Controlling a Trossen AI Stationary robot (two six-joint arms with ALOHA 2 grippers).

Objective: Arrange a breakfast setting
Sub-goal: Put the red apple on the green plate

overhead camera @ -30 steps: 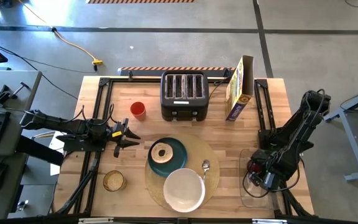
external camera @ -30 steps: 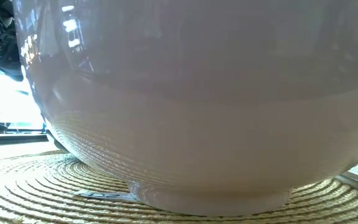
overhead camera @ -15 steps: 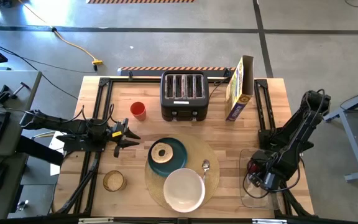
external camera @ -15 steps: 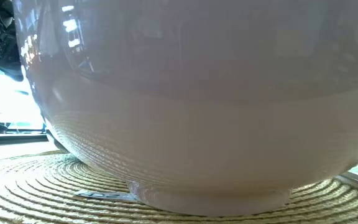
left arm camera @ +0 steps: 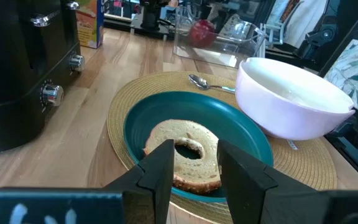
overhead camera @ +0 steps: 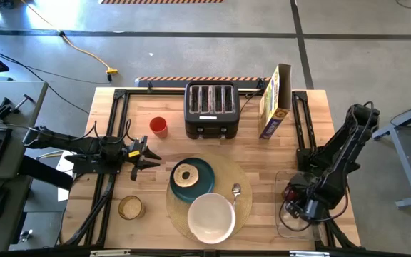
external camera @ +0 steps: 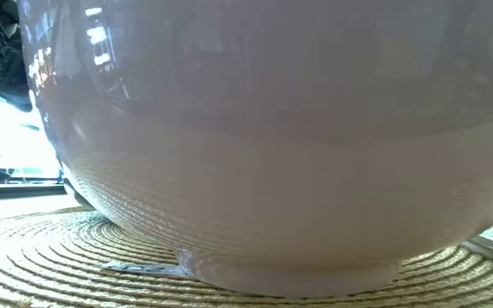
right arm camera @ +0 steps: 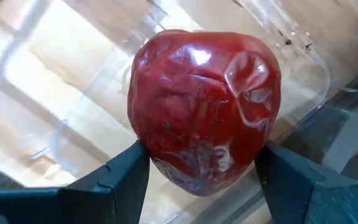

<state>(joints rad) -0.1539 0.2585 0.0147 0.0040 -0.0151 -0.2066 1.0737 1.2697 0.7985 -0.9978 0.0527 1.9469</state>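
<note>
The right gripper, low at the high view's right edge, has its fingers clamped on either side of a red fruit over a clear tray, apparently the last piece to join the setting. At lower centre the mat already carries the teal plate with the bagel, the white bowl and the spoon. The left gripper waits at centre left, fingers apart and empty, pointed toward the plate.
</note>
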